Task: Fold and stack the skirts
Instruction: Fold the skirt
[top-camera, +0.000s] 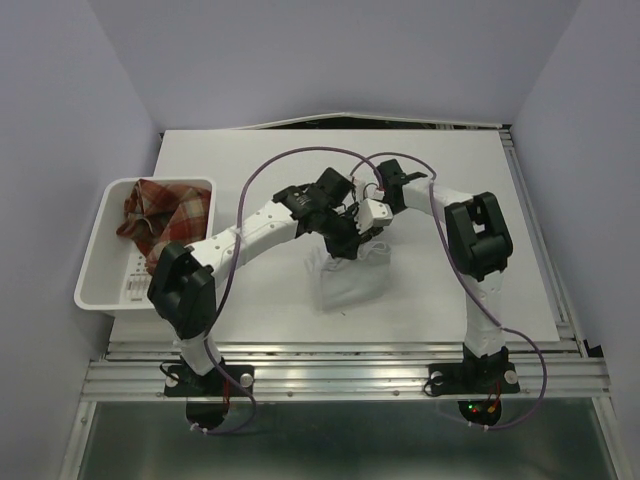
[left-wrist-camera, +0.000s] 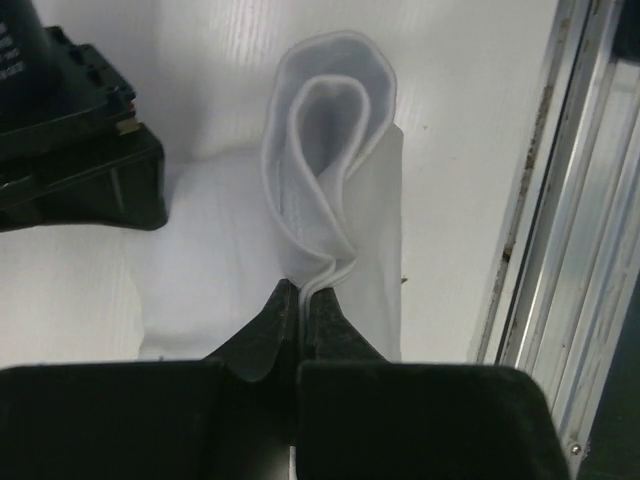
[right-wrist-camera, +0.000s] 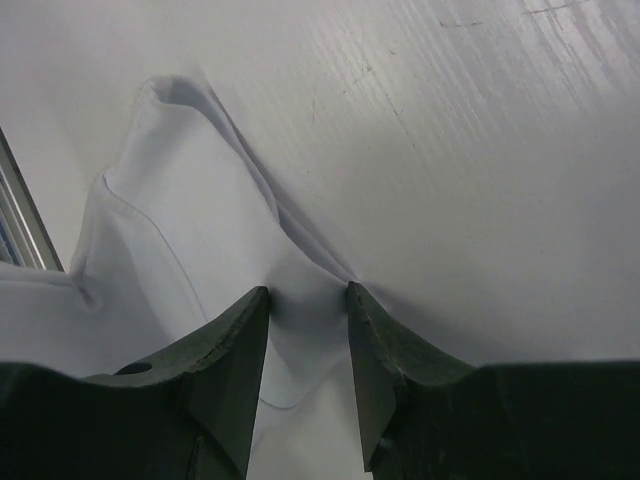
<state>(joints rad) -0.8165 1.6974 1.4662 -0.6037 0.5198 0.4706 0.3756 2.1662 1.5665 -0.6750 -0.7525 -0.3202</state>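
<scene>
Risk: left gripper (left-wrist-camera: 300, 300) clamped on white skirt (left-wrist-camera: 340, 150) hem, right gripper (right-wrist-camera: 308, 300) jaws apart over cloth, so one-sided pull may skew fold.

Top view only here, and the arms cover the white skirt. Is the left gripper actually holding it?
Observer: Yes. The left wrist view shows the left gripper shut on the edge of the white skirt.
Operator: Cloth flat beyond the grip?
Observer: No. It curls into an open loop just ahead of the grip.
Operator: Right side?
Observer: The right gripper is open, jaws apart, with a ridge of the same cloth lying in the gap.
</scene>
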